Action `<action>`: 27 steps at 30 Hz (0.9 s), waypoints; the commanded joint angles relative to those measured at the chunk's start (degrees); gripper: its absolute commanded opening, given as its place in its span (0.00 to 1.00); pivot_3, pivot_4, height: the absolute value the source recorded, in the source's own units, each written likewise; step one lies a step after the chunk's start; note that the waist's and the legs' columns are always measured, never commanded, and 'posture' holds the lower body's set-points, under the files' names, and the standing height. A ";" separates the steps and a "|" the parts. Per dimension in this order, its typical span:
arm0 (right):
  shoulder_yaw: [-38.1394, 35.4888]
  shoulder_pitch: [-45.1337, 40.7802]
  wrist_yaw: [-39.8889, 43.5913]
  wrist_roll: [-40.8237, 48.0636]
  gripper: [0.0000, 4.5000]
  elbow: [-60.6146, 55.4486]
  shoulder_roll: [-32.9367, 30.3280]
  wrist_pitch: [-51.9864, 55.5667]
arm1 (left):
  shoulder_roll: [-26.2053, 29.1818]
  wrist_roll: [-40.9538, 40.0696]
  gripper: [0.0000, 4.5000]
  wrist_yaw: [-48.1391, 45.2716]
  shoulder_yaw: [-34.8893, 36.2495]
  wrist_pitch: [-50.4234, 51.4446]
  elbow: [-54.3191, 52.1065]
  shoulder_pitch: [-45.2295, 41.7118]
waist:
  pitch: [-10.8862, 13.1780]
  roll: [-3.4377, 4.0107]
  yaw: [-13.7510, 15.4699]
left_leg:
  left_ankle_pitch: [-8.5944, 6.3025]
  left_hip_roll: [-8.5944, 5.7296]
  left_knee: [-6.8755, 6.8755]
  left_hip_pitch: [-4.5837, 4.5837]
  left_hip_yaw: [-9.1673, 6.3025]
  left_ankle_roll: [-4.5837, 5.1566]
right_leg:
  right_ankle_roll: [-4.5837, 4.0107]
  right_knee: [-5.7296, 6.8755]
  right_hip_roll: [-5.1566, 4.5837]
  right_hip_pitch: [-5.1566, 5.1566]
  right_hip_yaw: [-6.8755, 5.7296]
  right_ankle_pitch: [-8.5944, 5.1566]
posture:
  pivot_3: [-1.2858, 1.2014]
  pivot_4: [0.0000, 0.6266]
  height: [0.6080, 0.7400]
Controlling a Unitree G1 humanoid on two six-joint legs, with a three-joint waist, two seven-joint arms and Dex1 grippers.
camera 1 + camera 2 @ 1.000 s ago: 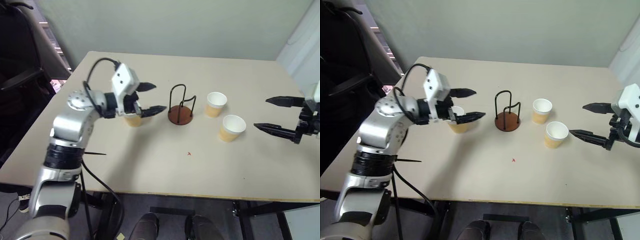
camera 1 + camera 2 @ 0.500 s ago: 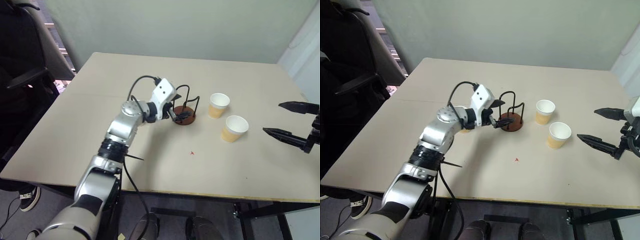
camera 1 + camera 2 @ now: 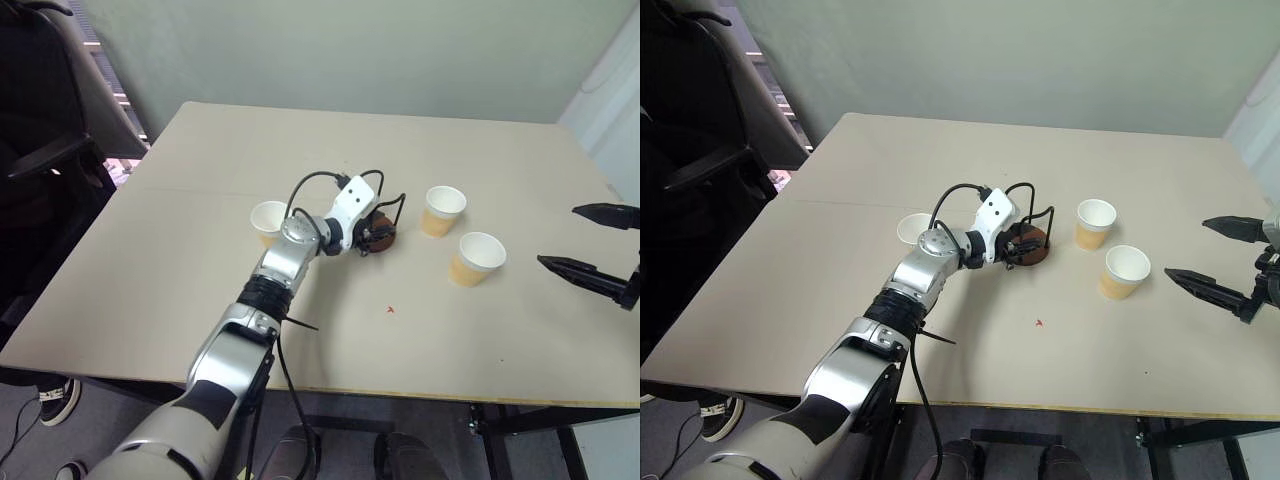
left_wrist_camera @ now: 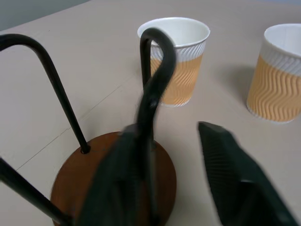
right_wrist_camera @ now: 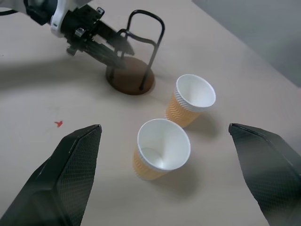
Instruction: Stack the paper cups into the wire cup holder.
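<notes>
Partly hidden behind left hand (image 4: 188, 188): holder (image 4: 113, 179), wire between half-closed fingers; right hand (image 5: 169, 183) wide, empty.

Left gripper (image 3: 378, 236) fingers partly closed, arm outstretched; right gripper (image 3: 600, 248) fingers spread wide.

Table surface and contents.
Beige table (image 3: 180, 250) carries three upright paper cups: one (image 3: 268, 220) to the left of the wire cup holder (image 3: 380, 232), two (image 3: 442, 210) (image 3: 476, 258) to its right, near each other. A small red mark (image 3: 390, 310) lies nearer the front edge.
</notes>
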 commanded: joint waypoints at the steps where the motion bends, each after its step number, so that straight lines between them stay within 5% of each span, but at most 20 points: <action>1: -3.12 0.05 -0.30 0.56 1.00 -1.48 -0.92 0.13 | 1.21 -1.51 0.18 -4.70 0.99 -0.51 -3.93 -1.01 | 0.00 0.00 -0.01 | -0.06 -0.03 0.04 0.00 0.05 0.06 | 0.06 0.00 -0.01 0.00 0.08 -0.03 | 0.52 0.24 1.00; 3: -3.03 -0.05 -0.41 0.59 1.00 -1.42 -1.00 0.10 | 3.36 -3.69 0.03 -10.74 0.42 2.14 -9.39 0.36 | 0.00 0.00 -0.02 | -0.11 -0.10 0.05 0.00 0.20 0.14 | 0.15 0.01 -0.02 -0.09 0.31 -0.04 | 0.52 0.24 1.00; 12: -1.05 -0.05 -1.49 1.05 1.00 -2.27 0.21 -0.26 | 16.05 -14.92 0.01 -32.10 -3.43 14.96 -36.78 12.06 | -0.04 0.06 -0.13 | -0.33 -0.23 0.09 0.05 0.54 0.37 | 0.36 0.04 -0.10 -0.28 0.76 -0.15 | 0.52 0.24 1.00; 18: -0.02 -0.29 -2.29 1.45 1.00 -2.42 0.55 -0.50 | 15.90 -16.43 0.01 -33.61 -4.53 15.10 -38.59 14.49 | -0.05 0.08 -0.13 | -0.37 -0.18 0.16 0.06 0.52 0.51 | 0.28 0.12 -0.28 -0.25 0.77 -0.07 | 0.52 0.24 1.00; 27: 0.91 -0.34 -3.23 2.22 1.00 -3.10 0.40 -0.51 | 13.83 -7.27 0.01 -30.32 -10.81 5.94 -33.63 15.06 | -0.09 0.15 -0.45 | -0.45 -0.16 0.15 0.09 0.53 0.59 | 0.28 0.12 -0.32 -0.24 0.76 0.00 | 0.52 0.24 1.00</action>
